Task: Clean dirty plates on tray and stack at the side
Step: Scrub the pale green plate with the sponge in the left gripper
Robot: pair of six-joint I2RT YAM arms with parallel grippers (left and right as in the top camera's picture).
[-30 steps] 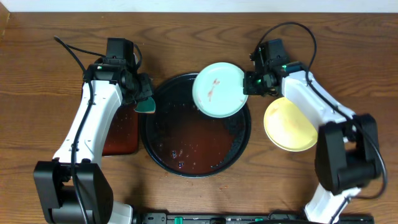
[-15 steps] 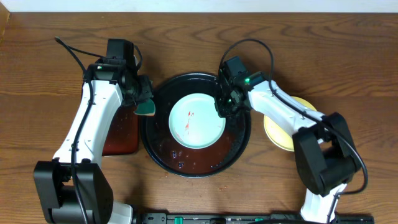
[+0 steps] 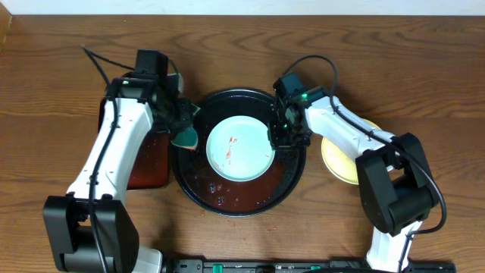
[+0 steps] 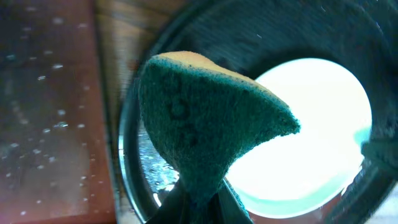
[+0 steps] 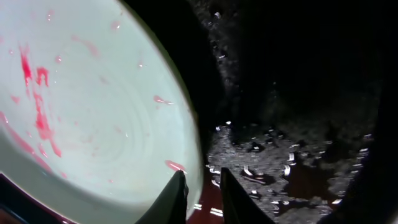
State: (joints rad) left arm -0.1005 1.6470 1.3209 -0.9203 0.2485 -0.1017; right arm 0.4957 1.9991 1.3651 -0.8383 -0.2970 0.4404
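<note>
A pale mint-green plate (image 3: 239,148) with red sauce smears lies inside the round black tray (image 3: 227,208), which holds reddish wet residue. My right gripper (image 3: 279,136) is slightly open at the plate's right rim. In the right wrist view its fingers (image 5: 202,186) straddle the edge of the plate (image 5: 93,112) over the wet tray floor (image 5: 298,124). My left gripper (image 3: 182,127) is shut on a teal sponge (image 3: 184,139) over the tray's left rim. In the left wrist view the sponge (image 4: 205,118) hangs beside the plate (image 4: 311,124). A pale yellow plate (image 3: 342,163) lies right of the tray.
A dark reddish rectangular tray (image 3: 148,163) lies left of the round tray, under my left arm; it also shows wet in the left wrist view (image 4: 43,106). My right arm crosses over the yellow plate. Bare wooden table surrounds everything.
My right gripper carried the mint plate from above the tray's far right rim down into the tray. My left gripper moved the sponge a little right and down, toward the plate.
</note>
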